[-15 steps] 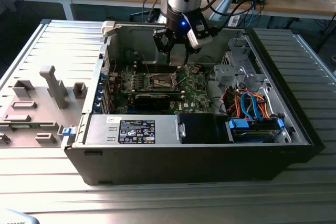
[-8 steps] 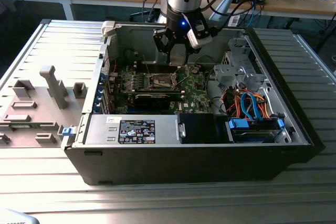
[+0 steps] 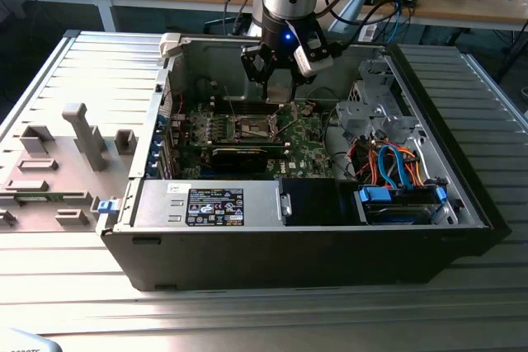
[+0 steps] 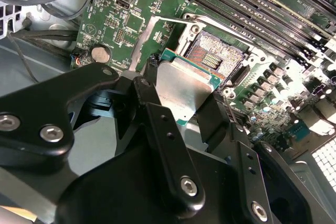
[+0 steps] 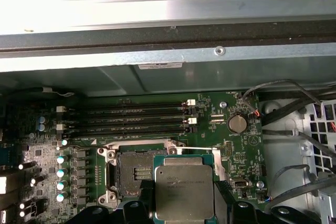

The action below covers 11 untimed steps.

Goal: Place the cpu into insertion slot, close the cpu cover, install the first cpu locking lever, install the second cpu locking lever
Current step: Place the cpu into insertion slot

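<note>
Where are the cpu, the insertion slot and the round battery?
cpu (image 5: 185,192), first wrist view, middle of silver top.
insertion slot (image 5: 128,174), first wrist view, its dark centre.
round battery (image 5: 237,124), first wrist view, its flat face.

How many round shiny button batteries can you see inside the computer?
1. The round silver coin battery sits on the green circuit board, a little apart from the square silver-rimmed socket. The black hand holding the square silvery-grey chip might hide others.

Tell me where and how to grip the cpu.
Grip the cpu by two opposite edges, from above its top face, as the hand does now: it is flat and square, and its underside must stay free for the insertion slot.
</note>
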### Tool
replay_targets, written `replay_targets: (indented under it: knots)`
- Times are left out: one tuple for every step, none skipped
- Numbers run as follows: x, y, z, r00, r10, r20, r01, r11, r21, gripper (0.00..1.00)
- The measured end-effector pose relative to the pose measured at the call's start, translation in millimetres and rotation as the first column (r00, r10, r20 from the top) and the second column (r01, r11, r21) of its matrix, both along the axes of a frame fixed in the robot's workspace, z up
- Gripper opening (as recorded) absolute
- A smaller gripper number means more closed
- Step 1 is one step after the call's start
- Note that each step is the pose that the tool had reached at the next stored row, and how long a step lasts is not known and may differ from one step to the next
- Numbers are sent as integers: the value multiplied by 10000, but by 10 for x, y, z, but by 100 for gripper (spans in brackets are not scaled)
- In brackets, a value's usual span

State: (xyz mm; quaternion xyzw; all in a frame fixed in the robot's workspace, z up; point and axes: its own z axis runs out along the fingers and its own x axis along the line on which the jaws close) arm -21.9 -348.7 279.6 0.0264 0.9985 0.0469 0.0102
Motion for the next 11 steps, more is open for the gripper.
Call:
replay_targets:
  knots:
    - [0,0,0,10000,-6,0,6,10000,0,54]
    - [0,0,0,10000,-11,1,11,10000,0,54]
    - [0,0,0,10000,-14,0,14,10000,0,54]
    - [0,0,0,10000,-18,0,18,10000,0,54]
    - [0,0,0,10000,-22,0,22,10000,0,54]
    - [0,0,0,10000,-31,0,31,10000,0,54]
    - [0,0,0,10000,-38,0,38,10000,0,54]
    - [0,0,0,10000,-44,0,44,10000,0,54]
    - [0,0,0,10000,-47,1,47,10000,0,54]
    - [0,0,0,10000,-50,0,50,10000,0,54]
    - [0,0,0,10000,-56,0,56,10000,0,54]
